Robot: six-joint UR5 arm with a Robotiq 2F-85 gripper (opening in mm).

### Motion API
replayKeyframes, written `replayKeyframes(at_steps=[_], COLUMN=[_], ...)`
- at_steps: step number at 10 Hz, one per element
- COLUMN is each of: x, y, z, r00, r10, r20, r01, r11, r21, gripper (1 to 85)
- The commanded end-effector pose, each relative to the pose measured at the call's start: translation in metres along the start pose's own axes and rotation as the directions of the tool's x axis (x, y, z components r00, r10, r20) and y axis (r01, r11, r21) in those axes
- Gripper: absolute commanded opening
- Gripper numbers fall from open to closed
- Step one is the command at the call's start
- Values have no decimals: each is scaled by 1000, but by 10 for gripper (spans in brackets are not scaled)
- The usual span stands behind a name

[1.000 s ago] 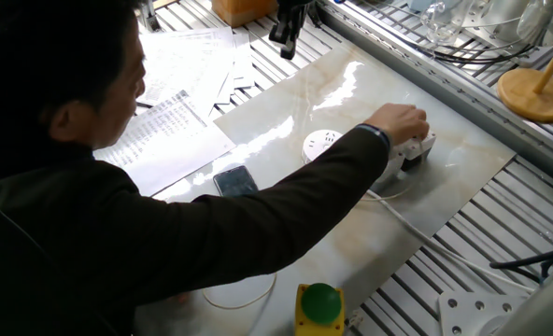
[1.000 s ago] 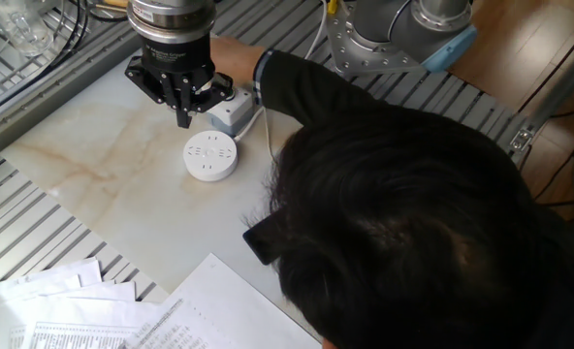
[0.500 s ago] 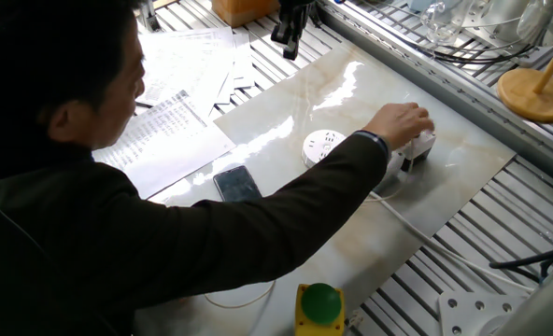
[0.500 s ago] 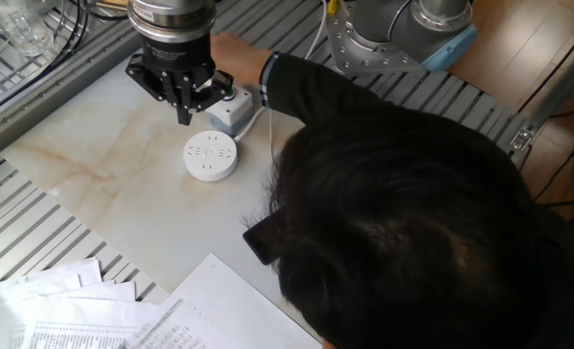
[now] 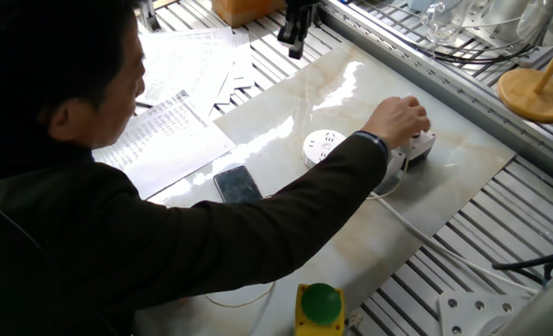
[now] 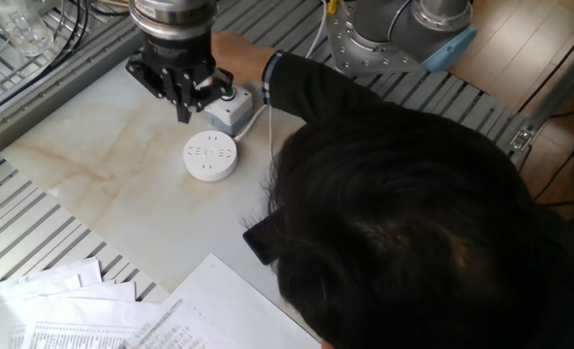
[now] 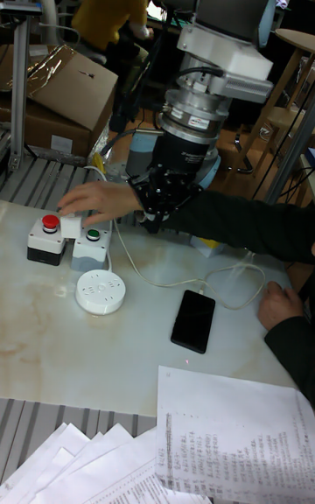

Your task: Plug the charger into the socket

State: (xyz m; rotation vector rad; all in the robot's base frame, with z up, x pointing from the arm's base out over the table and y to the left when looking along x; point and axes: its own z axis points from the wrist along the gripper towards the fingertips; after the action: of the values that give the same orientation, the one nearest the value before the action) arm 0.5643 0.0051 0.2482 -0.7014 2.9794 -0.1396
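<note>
The round white socket (image 6: 210, 155) lies on the marble board, also seen in one fixed view (image 5: 321, 145) and the tall view (image 7: 100, 291). A small white block, apparently the charger (image 7: 71, 226), sits under a person's hand (image 7: 98, 199) on top of the grey button boxes. Its thin white cable (image 7: 166, 283) runs to the black smartphone (image 7: 193, 320). My gripper (image 6: 183, 116) hangs above the board just behind the socket, beside the boxes. Its black fingers meet in a point and hold nothing. It is also visible from two other sides (image 5: 293, 33) (image 7: 150, 220).
Two grey boxes (image 7: 68, 244) with a red and a green button stand behind the socket. A person's head and arm (image 5: 258, 224) fill the foreground. Printed papers (image 5: 164, 131) lie beside the board. A yellow box with a green button (image 5: 319, 308) is at the table's edge.
The person's hand has shifted slightly on the grey boxes. My gripper has barely moved.
</note>
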Motion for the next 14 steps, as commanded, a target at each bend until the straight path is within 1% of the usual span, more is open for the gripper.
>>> replayKeyframes(at_steps=[1,2,3,5,6,7,8,9,10,11,12,13,14], x=[-37,-35,-24,8,26,39,48,47,50,51,54,54,53], y=[34,31,17,-17,-28,-36,-42,-43,-43,-49,-48,-47,-45], z=[-14,-13,-9,-2,5,13,20,20,20,20,20,20,20], r00=[999,999,1000,998,996,993,990,983,969,951,940,939,950], r10=[48,37,9,-63,-88,-114,-140,-183,-248,-310,-342,-344,-311], r20=[3,2,2,-7,-1,7,14,15,2,-11,-25,-23,-12], r01=[-48,-37,-9,63,88,114,140,182,247,310,342,345,312], r11=[999,999,1000,998,996,993,989,982,968,949,938,937,949], r21=[-1,7,9,22,22,32,39,44,43,63,56,51,45], gripper=[10,10,10,10,10,10,10,10,10,10,10,10,10])
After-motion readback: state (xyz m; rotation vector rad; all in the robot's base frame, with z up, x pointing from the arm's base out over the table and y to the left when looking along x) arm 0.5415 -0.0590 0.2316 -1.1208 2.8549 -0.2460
